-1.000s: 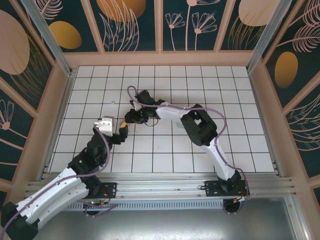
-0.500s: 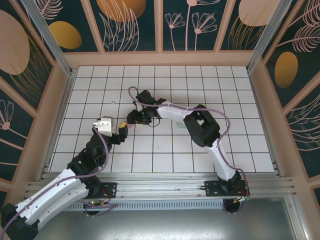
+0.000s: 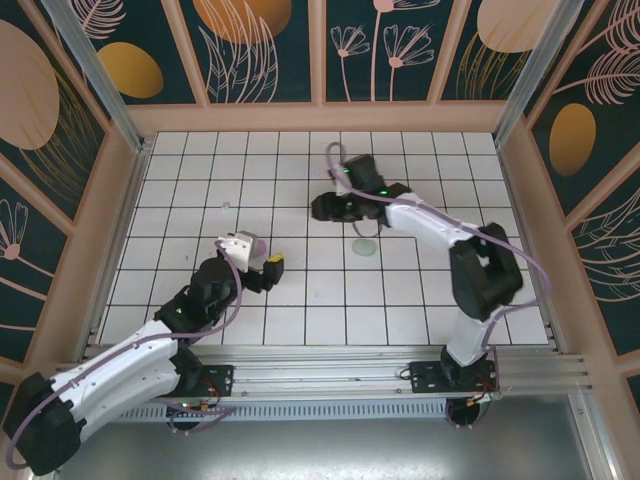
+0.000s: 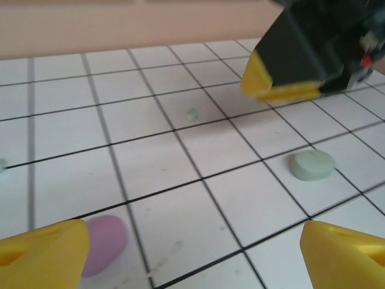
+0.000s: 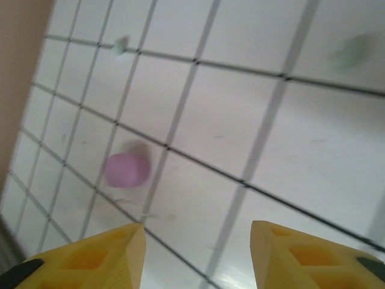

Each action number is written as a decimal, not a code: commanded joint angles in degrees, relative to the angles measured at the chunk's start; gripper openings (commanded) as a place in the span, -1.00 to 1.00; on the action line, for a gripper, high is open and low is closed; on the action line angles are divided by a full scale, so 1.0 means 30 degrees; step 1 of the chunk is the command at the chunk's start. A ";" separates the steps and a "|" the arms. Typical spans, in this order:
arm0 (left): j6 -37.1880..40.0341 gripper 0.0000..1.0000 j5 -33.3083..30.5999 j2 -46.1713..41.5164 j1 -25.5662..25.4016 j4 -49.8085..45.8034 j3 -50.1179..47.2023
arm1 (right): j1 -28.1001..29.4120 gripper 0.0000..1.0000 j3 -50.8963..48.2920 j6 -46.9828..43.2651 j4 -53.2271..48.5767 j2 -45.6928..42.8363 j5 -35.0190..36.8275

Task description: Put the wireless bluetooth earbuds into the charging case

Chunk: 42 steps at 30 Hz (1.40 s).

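Locate the pink-purple earbud (image 3: 256,244) on the white tiled table (image 3: 200,170), left of centre and toward the near side. From above, find it just far-left of the left end effector (image 3: 266,262), close against the white wrist camera (image 3: 234,246).

Read the left end effector as spread wide and holding nothing. In the left wrist view, find the pink-purple earbud lying flat on a tile, right beside the inner edge of the lower-left yellow fingertip (image 4: 42,256) and well apart from the opposite one. Read the fingertips as well above it, not touching.

Locate the right end effector (image 3: 322,208) farther back and to the right, pointing left, well apart from the pink-purple earbud. Read it as part open, with nothing between the fingers. In the right wrist view, find the pink-purple earbud on the table ahead of the fingertips, off toward the left-hand finger of that view and clear of both.

Locate the mint oval case (image 3: 366,247) lying flat on the table, just near-right of the right end effector and well to the right of the left end effector. In the left wrist view, find it ahead and toward the right side of the gap, below the right end effector in that view.

Locate a tiny mint earbud (image 3: 227,207) on a tile to the far-left of the left end effector, apart from the pink-purple earbud and well apart from the mint oval case.
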 commanded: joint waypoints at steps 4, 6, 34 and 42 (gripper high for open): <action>0.0705 0.78 0.4990 0.2953 0.0069 0.4390 0.0775 | -0.2623 0.11 -0.3215 -0.6260 -0.1271 -0.3950 0.2104; 0.0717 0.76 0.5544 0.3933 0.0036 0.4708 0.1339 | -0.2910 0.14 -0.3971 -0.8035 -0.1386 -0.4662 0.2947; -0.0151 0.76 0.6812 0.5544 0.0048 0.4086 0.2532 | -0.3048 0.15 -0.7784 -1.7388 0.0415 -0.2736 0.1725; -0.0013 0.75 0.6679 0.5180 0.0040 0.3824 0.2258 | -0.3050 0.14 -0.7264 -1.8155 -0.0044 -0.1261 0.1659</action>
